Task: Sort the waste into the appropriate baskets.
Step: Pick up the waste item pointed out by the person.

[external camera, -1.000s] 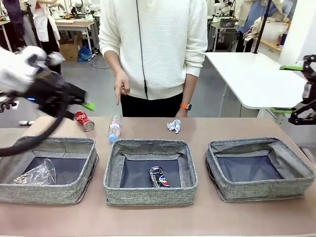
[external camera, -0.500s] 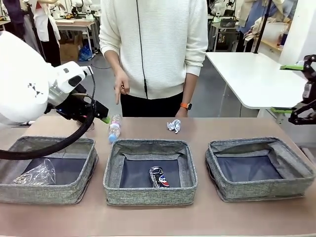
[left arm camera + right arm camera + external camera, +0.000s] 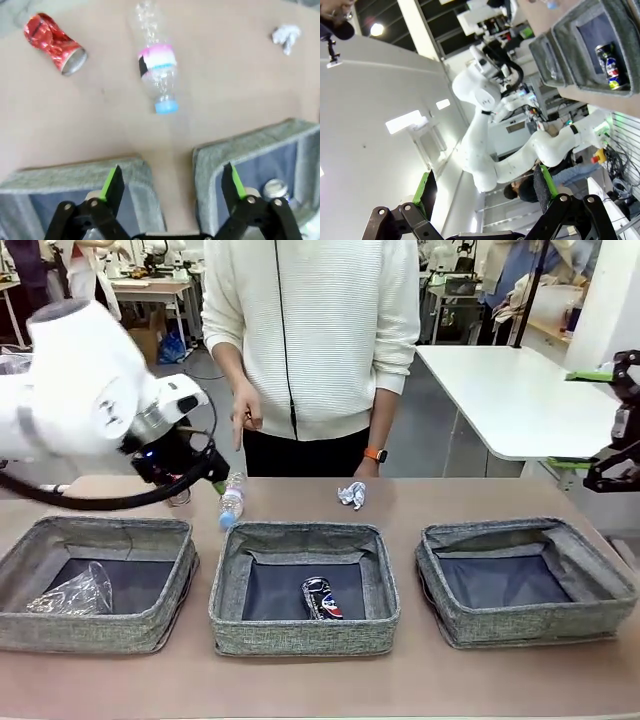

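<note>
A clear plastic bottle (image 3: 232, 498) (image 3: 157, 75) with a blue cap lies on the table behind the gap between the left basket (image 3: 150, 625) and the middle basket (image 3: 300, 635). The crushed red can (image 3: 179, 496) (image 3: 52, 42) lies to its left, half hidden by my left arm. A crumpled paper wad (image 3: 352, 495) (image 3: 286, 37) lies farther right. My left gripper (image 3: 207, 476) (image 3: 172, 182) hangs open above the basket rims, short of the bottle. A dark blue can (image 3: 322, 598) (image 3: 610, 62) lies in the middle basket, a clear bag (image 3: 70, 592) in the left one. My right gripper (image 3: 580, 420) (image 3: 484, 189) is open, raised at the right edge.
The right basket (image 3: 525, 625) holds nothing. A person in a white sweater (image 3: 310, 340) stands at the far side, one hand (image 3: 245, 420) hanging just above the table's far edge near the bottle. A white table (image 3: 510, 400) stands behind at the right.
My left arm has swung right and forward, bringing its gripper from above the red can to beside the bottle. The can is now partly covered. The right arm has not moved.
</note>
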Motion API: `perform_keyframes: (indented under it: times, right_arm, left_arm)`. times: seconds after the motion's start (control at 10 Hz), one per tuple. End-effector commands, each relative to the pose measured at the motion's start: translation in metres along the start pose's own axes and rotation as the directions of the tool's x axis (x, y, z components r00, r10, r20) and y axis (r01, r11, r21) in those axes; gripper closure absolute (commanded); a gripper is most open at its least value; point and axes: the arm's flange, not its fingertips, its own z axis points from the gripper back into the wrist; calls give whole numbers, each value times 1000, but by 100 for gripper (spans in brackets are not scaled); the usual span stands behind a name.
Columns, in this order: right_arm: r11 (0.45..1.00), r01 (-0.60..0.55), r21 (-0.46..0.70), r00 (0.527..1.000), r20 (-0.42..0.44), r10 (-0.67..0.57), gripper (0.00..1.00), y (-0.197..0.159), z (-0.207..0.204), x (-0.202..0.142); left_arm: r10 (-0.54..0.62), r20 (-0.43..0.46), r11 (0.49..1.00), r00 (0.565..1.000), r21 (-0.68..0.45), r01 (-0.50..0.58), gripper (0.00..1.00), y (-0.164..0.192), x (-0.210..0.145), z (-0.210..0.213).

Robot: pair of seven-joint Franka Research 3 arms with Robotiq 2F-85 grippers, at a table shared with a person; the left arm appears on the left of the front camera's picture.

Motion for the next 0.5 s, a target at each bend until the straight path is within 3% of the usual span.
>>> perform_keyframes:
  times: [0.0, 0.2, 0.4]
  right_arm:
    - [1000, -13, 19, 1000, -7, 13, 0, 0, -1, -2]
    - [1000, -13, 19, 1000, -7, 13, 0, 0, -1, -2]
    - [1000, -13, 19, 1000, -7, 13, 0, 0, -1, -2]
  left_arm:
    - [127, -90, 991, 988, -32, -130, 0, -12, 51, -10]
    - [207, -142, 976, 968, -33, -214, 0, 2, 74, -40]
    - [212, -124, 975, 969, -47, -219, 0, 5, 87, -72]
